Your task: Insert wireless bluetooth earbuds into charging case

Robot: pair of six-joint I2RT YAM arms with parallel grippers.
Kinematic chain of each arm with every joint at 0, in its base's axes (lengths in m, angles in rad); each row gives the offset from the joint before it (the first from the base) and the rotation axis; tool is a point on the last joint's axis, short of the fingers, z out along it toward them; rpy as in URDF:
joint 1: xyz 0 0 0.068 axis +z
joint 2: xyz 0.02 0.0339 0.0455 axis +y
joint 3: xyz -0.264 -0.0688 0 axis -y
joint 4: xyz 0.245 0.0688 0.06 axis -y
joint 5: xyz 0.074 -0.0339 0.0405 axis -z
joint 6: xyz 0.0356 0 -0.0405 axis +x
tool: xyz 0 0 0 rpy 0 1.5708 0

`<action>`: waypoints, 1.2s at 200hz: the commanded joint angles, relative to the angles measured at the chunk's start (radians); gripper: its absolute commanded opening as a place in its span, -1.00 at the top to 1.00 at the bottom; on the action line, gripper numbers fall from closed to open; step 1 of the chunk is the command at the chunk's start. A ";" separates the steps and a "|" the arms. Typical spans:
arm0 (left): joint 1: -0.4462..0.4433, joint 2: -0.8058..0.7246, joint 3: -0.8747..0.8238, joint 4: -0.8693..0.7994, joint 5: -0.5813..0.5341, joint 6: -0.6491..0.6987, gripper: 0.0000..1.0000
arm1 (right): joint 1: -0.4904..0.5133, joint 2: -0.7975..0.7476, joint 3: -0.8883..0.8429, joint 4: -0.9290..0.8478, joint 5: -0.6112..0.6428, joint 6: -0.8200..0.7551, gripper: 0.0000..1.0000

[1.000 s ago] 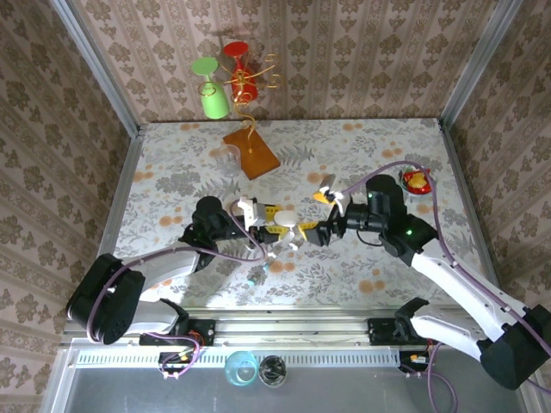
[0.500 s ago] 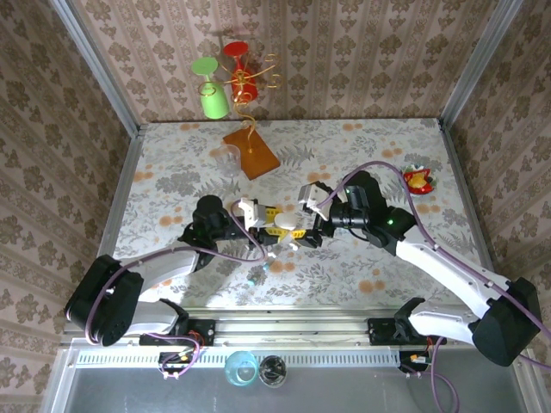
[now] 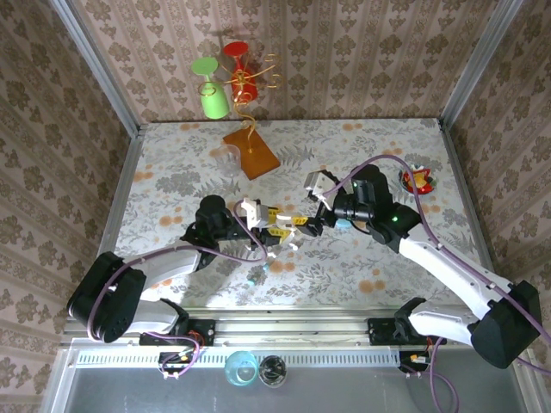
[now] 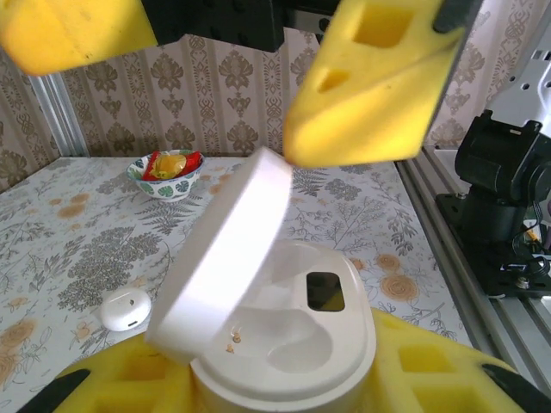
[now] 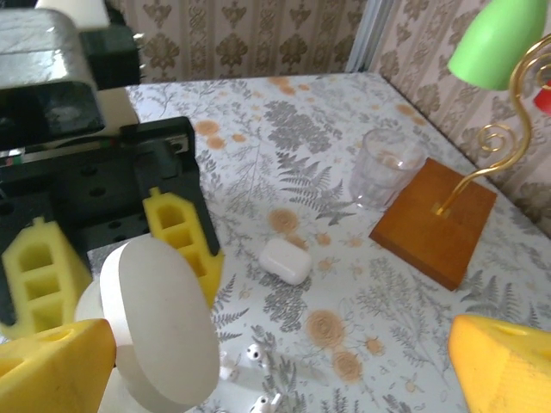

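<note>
Left pincer [image 3: 277,225] clamped part-closed; right pincer [image 3: 306,215] spread wide, facing it.

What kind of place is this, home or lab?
Probably a lab test cell dressed as a home: wallpaper panels in aluminium framing, floral-covered table, left arm and right arm bolted to a rail.

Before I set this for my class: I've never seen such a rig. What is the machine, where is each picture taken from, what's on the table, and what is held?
It is two robot arms bolted at the near edge of a table, each ending in a two-finger gripper. One picture looks down from above and behind; the other two come from cameras on the wrists. The left gripper holds an open white charging case. The right gripper is open, holding nothing, close to the lid. On the table lie tiny white earbuds, another case, a glass and a bowl.
</note>
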State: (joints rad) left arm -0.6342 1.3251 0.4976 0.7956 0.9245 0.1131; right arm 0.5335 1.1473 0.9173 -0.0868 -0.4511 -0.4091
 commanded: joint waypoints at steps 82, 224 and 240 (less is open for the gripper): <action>-0.008 -0.026 0.018 0.045 0.089 -0.023 0.42 | -0.006 0.041 0.051 -0.053 0.017 0.046 -0.89; -0.006 -0.029 0.024 0.045 0.114 -0.056 0.42 | 0.020 0.060 0.032 -0.058 -0.050 -0.034 -0.43; -0.006 -0.030 0.025 0.047 0.117 -0.068 0.42 | 0.044 0.055 0.026 -0.073 -0.026 -0.089 -0.46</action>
State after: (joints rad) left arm -0.6334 1.3247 0.4976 0.7769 0.9749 0.0624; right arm 0.5430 1.2060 0.9642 -0.1162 -0.5198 -0.4110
